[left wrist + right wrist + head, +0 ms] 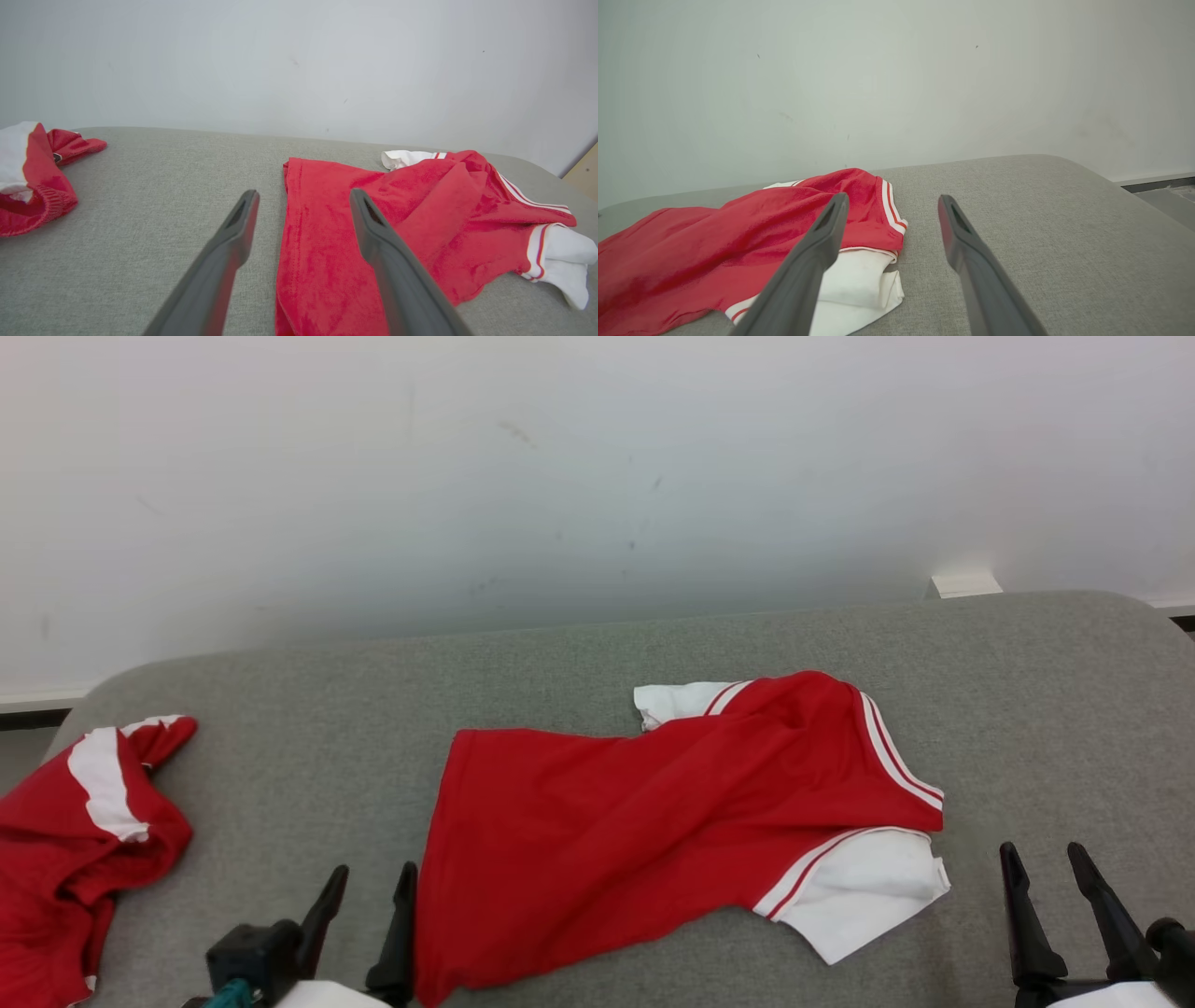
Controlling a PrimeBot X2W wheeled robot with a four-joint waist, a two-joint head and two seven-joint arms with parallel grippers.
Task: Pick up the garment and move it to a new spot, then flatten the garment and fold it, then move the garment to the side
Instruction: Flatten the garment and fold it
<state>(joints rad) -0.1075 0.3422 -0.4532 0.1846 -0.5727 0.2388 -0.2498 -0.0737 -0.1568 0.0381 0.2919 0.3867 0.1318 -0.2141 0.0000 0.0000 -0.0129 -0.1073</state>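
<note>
Lying loosely across the middle of the grey fabric-covered bench (pixel 308 709), the red T-shirt (pixel 635 831) is seen rumpled and not folded. Its straight hem is turned toward the robot's left and its shoulders toward the right. One white sleeve (pixel 868 891), edged with red and white stripes, is spread on the near right side. The other white sleeve (pixel 674 702) is partly tucked under the red cloth at the far side. A raised fold is formed along the shoulder end, so the cloth is not flat there.

The left hand (pixel 373 870) is held well above the bench at the near edge, just beside the shirt's hem corner. Its two dark fingers are spread wide and nothing is gripped between them. In the left wrist view the hem edge is seen below the gap between the fingers, but the cloth is not touched.

The right hand (pixel 1041 849) is held at the near right, apart from the near sleeve. Its fingers are likewise spread wide and empty over bare bench.

A second red and white garment (pixel 65 840) is bunched at the bench's left edge, well apart from the T-shirt. A pale wall (pixel 560 476) is seen behind the bench.
</note>
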